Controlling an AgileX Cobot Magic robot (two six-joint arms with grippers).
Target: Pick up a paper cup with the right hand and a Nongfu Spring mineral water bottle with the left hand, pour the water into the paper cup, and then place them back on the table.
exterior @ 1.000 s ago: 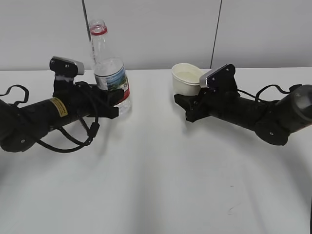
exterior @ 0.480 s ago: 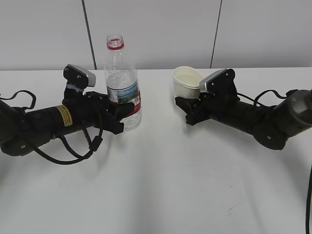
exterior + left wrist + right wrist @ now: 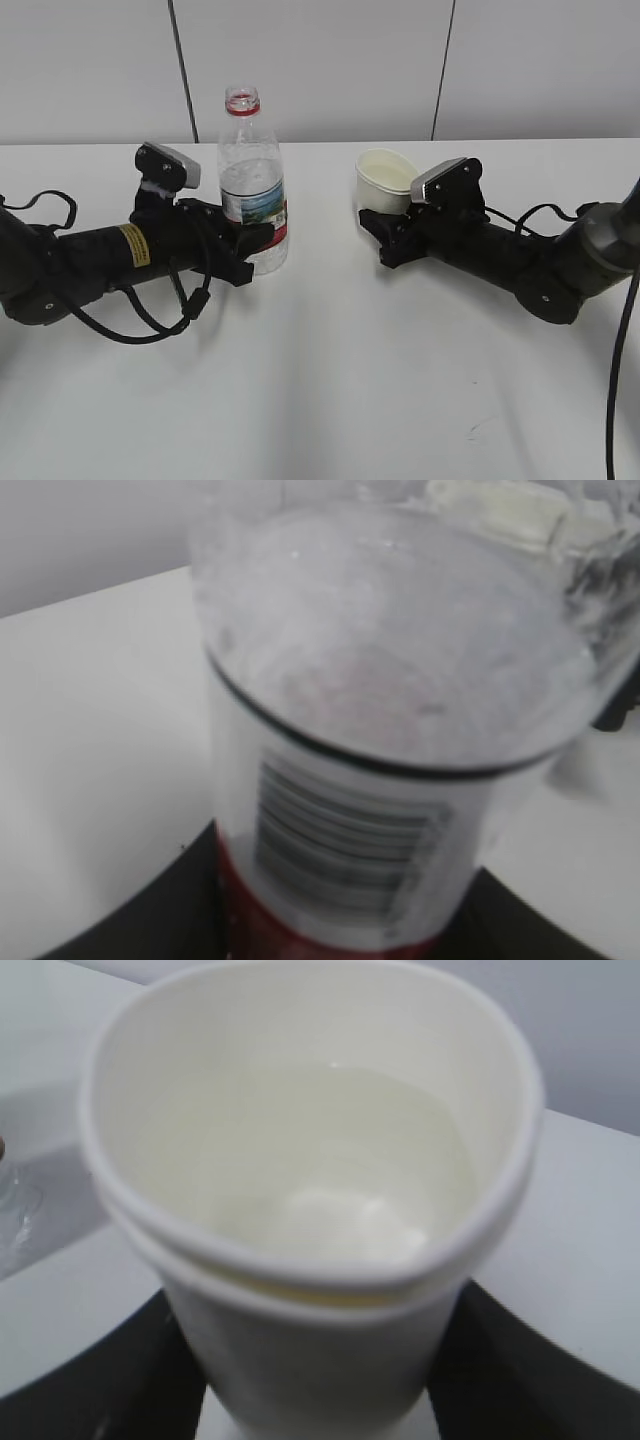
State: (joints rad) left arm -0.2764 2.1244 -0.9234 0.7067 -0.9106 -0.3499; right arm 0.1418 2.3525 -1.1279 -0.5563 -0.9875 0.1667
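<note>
Both picks look done: left hand point(image 3: 245, 250) clamped on the bottle point(image 3: 253, 190) at its label, bottle upright, uncapped, base at or just off the table point(image 3: 330, 380) (can't tell which); right hand point(image 3: 385, 228) clamped on the cup point(image 3: 385, 178), rim squashed oval in the right wrist view, cup tilted slightly; cup and bottle well apart. Cup interior point(image 3: 310, 1180) looks glossy, maybe a little water, can't be sure; bottle appears more than half full. So pour is either done or pending, prob. done; left to do: set both down, let go.
</note>
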